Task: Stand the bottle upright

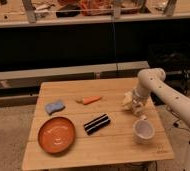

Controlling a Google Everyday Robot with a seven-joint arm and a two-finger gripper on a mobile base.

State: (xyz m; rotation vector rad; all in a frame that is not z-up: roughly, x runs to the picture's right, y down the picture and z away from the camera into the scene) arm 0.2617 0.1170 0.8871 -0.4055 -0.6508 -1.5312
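Note:
The small whitish-cream thing at the right side of the wooden table (113, 145) is part of my gripper. Whether the bottle lies flat or is tilted, I cannot tell. My gripper (134, 105) comes down from the white arm (160, 92) on the right and is open above the table, just behind the white cup.
A white cup (143, 131) stands just in front of the gripper. A carrot (89, 99) lies mid-table, with a black striped object (96, 123), an orange plate (56, 134) and a blue sponge (54, 106) to the left. A dark counter stands behind the table.

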